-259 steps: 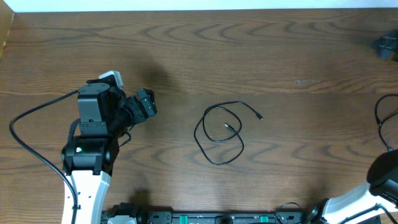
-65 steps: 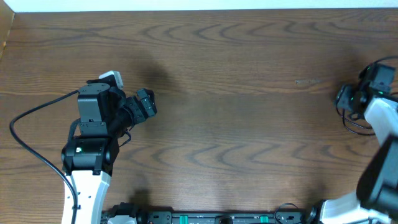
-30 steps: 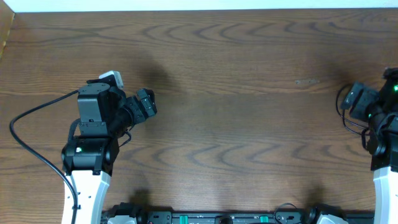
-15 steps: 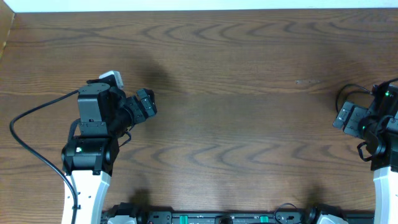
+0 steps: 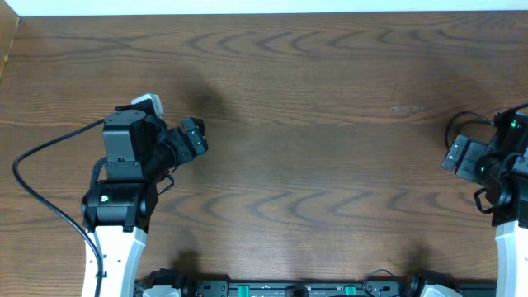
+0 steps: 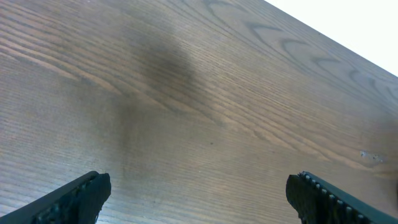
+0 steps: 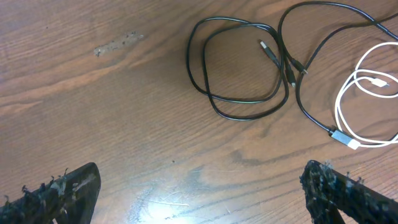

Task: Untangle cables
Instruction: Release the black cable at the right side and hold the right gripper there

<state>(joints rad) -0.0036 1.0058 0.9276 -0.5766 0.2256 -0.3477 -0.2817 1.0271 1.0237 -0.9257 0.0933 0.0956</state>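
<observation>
The cables show best in the right wrist view. A black cable (image 7: 219, 112) lies in a double loop on the wood. A second black cable (image 7: 311, 115) arcs across the loop's right side. A white cable (image 7: 337, 109) curls at the right edge, its plug next to the second black cable's end. My right gripper (image 7: 199, 180) hangs open, nearer the camera than the cables, nothing between its fingers. In the overhead view it (image 5: 460, 157) is at the far right, a thin black arc of cable (image 5: 459, 124) just behind it. My left gripper (image 6: 199, 183) is open over bare wood, at the table's left (image 5: 191, 139).
The left arm's thick black cable (image 5: 37, 157) loops over the table at the far left. A pale scuff (image 7: 115, 42) marks the wood left of the cables. The table's far edge (image 5: 264, 14) meets a white wall.
The looped black cable that lay mid-table is now at the far right with the others. Over the last second my right arm drew back toward the front; the left arm has not moved.
</observation>
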